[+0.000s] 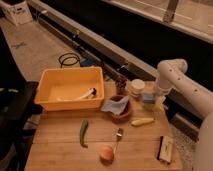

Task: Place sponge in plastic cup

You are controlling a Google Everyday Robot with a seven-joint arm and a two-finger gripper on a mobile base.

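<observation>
My gripper (151,96) hangs at the end of the white arm (169,75) over the right back part of the wooden table (60,150). Right at it is a small blue block, seemingly the sponge (148,97). It sits at the mouth of a pale see-through plastic cup (148,106). I cannot tell whether the gripper holds the sponge or whether the sponge rests in the cup. A white round container (137,86) stands just left of them.
A yellow bin (70,87) with a white utensil sits at the back left. A brown bowl (121,114) holds a blue cloth. A yellow fruit (142,121), green pepper (83,132), fork (119,136), peach (106,152) and pale packet with a dark edge (165,147) lie on the table.
</observation>
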